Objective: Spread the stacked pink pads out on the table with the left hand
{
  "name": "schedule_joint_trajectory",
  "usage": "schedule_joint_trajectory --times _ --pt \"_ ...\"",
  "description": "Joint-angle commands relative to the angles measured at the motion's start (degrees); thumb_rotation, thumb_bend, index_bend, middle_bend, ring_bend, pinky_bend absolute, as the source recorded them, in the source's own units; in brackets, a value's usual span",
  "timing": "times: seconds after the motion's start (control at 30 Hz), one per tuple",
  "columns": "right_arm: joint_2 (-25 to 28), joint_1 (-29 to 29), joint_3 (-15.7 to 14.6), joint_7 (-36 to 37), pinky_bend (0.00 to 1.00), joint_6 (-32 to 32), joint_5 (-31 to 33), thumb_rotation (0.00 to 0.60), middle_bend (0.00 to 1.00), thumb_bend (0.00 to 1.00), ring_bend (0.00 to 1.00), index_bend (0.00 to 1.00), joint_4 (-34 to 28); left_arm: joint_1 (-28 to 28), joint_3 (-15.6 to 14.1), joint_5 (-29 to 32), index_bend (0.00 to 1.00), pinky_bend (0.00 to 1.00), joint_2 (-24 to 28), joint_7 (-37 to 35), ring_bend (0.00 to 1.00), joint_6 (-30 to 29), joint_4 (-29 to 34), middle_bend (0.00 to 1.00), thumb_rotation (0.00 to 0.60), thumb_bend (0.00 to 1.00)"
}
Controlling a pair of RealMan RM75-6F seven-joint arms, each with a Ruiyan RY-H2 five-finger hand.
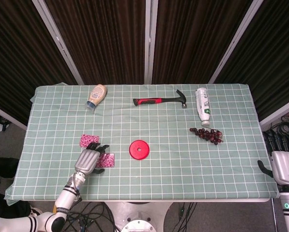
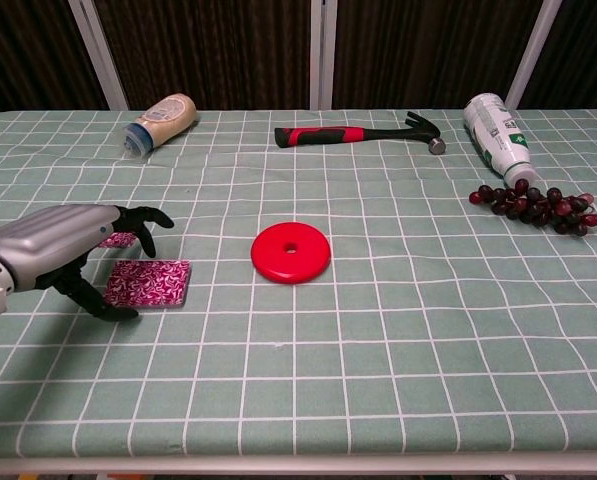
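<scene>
Two pink patterned pads lie apart at the table's left. The nearer pad (image 1: 107, 160) (image 2: 150, 283) lies flat beside the red disc. The farther pad (image 1: 88, 140) (image 2: 116, 240) sits behind it, mostly hidden by my hand in the chest view. My left hand (image 1: 89, 160) (image 2: 63, 250) hovers over the near pad's left edge, fingers spread and curved, holding nothing. My right hand (image 1: 282, 162) stays off the table's right edge with fingers extended, empty; the chest view does not show it.
A red disc (image 1: 139, 149) (image 2: 291, 252) lies mid-table. Along the back are a sauce bottle (image 1: 97, 95), a red-handled hammer (image 1: 161, 100) and a white bottle (image 1: 203, 105). Dark grapes (image 1: 207, 135) lie at the right.
</scene>
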State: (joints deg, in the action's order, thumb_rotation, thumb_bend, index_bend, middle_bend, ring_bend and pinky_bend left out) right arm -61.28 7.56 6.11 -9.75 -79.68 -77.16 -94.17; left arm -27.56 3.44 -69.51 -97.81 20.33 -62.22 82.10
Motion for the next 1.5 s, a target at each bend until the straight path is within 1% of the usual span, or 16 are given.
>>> schedule_joint_trajectory --times 0.03,0.3,0.7,1.0,1.5 --pt "0.01 -0.01 0.03 0.10 0.00 0.04 0.10 0.600 0.00 0.20 0.00 0.00 0.09 -0.19 0.24 0.03 0.14 0.12 -0.23 0.15 0.11 0.06 -0.16 0.31 0.600 0.15" --pt "0.12 -0.05 0.04 0.44 0.00 0.14 0.16 0.600 0.00 0.20 0.00 0.00 0.34 -0.29 0.44 0.41 0.14 0.12 -0.62 0.45 0.11 0.32 -0.66 0.32 0.600 0.15" --pt "0.13 0.19 0.01 -0.66 0.00 0.46 0.31 0.600 0.00 0.20 0.00 0.00 -0.33 -0.36 1.36 0.92 0.16 0.12 -0.92 -0.33 0.11 0.29 -1.52 0.36 0.600 0.17" --pt "0.23 0.25 0.06 -0.65 0.00 0.72 0.65 0.600 0.00 0.20 0.00 0.00 -0.45 -0.55 1.18 0.78 0.16 0.12 -1.01 -0.24 0.11 0.66 -1.61 0.37 0.600 0.17" --pt "0.26 0.21 0.10 -0.29 0.00 0.66 0.73 0.600 0.00 0.20 0.00 0.00 -0.30 -0.50 1.22 0.91 0.18 0.12 -1.29 0.01 0.11 0.40 -2.06 0.41 0.600 0.19"
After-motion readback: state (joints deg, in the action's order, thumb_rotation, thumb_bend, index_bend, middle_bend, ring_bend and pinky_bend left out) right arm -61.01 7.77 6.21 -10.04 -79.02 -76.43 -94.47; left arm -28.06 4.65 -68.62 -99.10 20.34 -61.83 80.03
